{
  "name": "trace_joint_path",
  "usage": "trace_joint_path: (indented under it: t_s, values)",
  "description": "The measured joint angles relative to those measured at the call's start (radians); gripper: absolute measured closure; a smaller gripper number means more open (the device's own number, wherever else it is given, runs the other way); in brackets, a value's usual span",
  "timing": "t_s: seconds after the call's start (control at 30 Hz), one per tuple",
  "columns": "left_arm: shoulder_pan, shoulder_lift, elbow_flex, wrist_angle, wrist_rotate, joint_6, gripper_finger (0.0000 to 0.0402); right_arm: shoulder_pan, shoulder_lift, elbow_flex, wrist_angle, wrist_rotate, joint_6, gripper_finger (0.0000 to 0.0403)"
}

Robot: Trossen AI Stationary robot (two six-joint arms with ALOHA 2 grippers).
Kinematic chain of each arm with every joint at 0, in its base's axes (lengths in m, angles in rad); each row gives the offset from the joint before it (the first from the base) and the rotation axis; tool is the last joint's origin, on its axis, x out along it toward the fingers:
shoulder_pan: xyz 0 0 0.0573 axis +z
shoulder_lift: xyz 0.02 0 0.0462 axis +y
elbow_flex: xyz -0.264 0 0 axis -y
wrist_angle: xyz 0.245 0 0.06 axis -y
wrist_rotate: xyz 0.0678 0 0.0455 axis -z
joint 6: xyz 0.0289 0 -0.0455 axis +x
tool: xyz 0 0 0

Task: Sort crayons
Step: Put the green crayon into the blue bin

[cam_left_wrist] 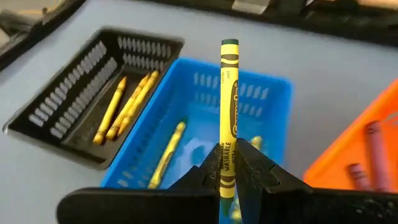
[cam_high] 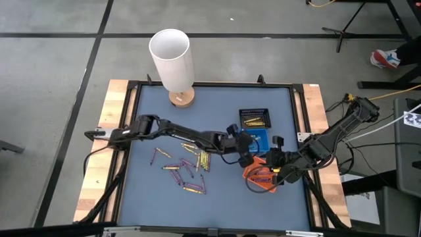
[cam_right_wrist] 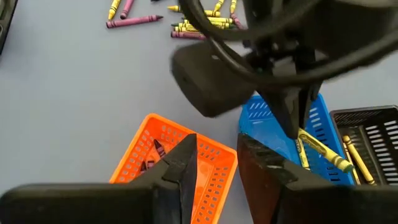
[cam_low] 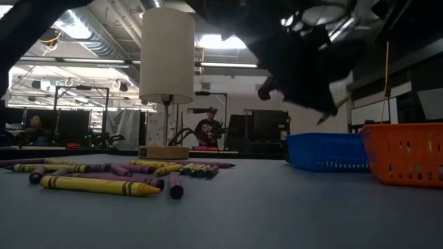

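My left gripper (cam_left_wrist: 228,180) is shut on a green crayon (cam_left_wrist: 229,106) above the blue tray (cam_left_wrist: 273,84), reaching in from the table's left (cam_high: 248,146). The blue tray holds green crayons, and the black tray (cam_left_wrist: 74,93) beside it holds yellow ones. Purple crayons lie in the orange tray (cam_right_wrist: 134,155). My right gripper (cam_right_wrist: 214,165) hangs open over the orange tray with nothing between its fingers. Several loose yellow, green and purple crayons (cam_high: 187,164) lie flat on the mat at centre left. My left gripper pinches the green crayon between its two fingers near one end (cam_left_wrist: 227,163). The rest of the crayon sticks out beyond the fingertips, roughly in line with them. The gripper slants down from the table's left. The crayon is lifted clear, over the blue tray.
A white cylinder on a wooden base (cam_high: 172,59) stands at the table's far side. The three trays sit close together at centre right, with the black tray (cam_high: 241,113) farthest and the orange tray (cam_high: 258,181) nearest. My two grippers are close together there.
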Motion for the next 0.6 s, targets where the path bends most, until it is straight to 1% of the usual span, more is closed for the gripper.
trace_joint_path:
  t_s: [0.3, 0.4, 0.5, 0.6]
  values:
    - [0.022, 0.015, 0.0, 0.007, -0.001, 0.0, 0.0389, 0.0, 0.0, 0.0, 0.001, 0.0, 0.0, 0.029]
    - [0.021, 0.015, 0.0, 0.007, 0.007, 0.03, 0.0388, 0.0, 0.0, 0.0, 0.001, 0.0, 0.0, 0.029]
    - [0.018, 0.015, 0.0, 0.007, 0.014, 0.041, 0.0375, 0.0, 0.0, 0.0, 0.001, 0.0, 0.0, 0.029]
    - [0.018, 0.015, 0.0, 0.007, 0.014, 0.042, 0.0353, 0.0, 0.0, 0.0, 0.001, 0.0, 0.0, 0.029]
